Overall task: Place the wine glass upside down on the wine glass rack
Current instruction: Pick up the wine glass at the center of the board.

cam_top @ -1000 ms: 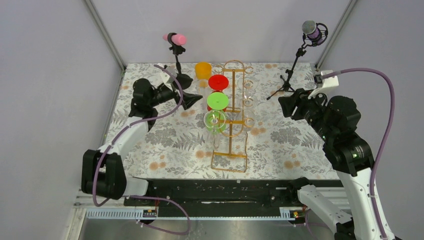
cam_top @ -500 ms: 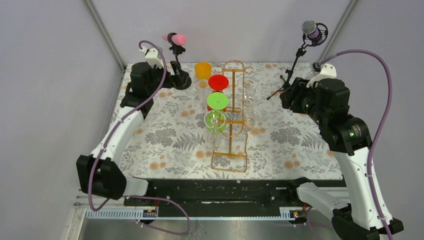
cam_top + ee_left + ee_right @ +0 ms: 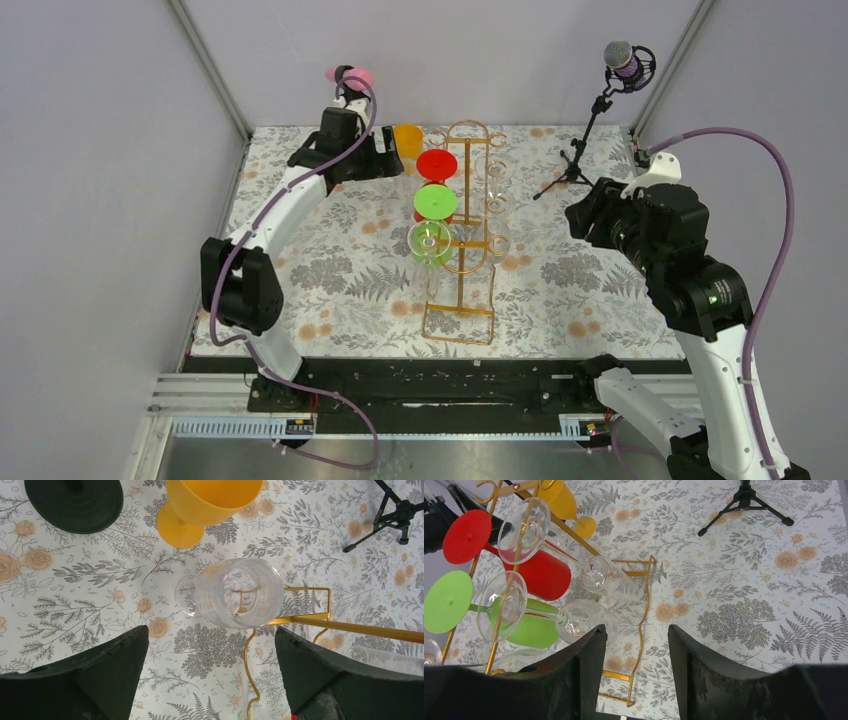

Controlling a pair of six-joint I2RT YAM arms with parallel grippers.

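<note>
I have the left arm stretched out to the far end of the wine glass rack (image 3: 459, 290). Its wrist view looks straight down into a clear wine glass (image 3: 235, 592) standing upright, mouth up, on the desk (image 3: 75, 605), just beside the rack's far corner on the rack's left side. I take that to be the glass for this task, and nothing grips it yet. The left gripper (image 3: 211, 640) hangs above it with its fingers spread fully wide, one to each side of the bowl and clear of it. An orange goblet (image 3: 210, 500) stands just beyond the glass, farther from the rack. On the rack hang a red glass (image 3: 531, 572), a green glass (image 3: 531, 630) and a few clear ones, bowls down. The right gripper (image 3: 636, 680) sits off to the rack's right, its fingers partly apart with nothing between them. I judge the step in hand to be the approach for the pickup. Next I would lower the left fingers centred on the glass, keeping off the goblet and the rack's wire, then close gently, since thin clear glass may slip. After that comes the lift, the turn-over, and sliding the foot into a hook. The pair of hooks nearest the rack's arched top look free to me, though I cannot be sure.
</note>
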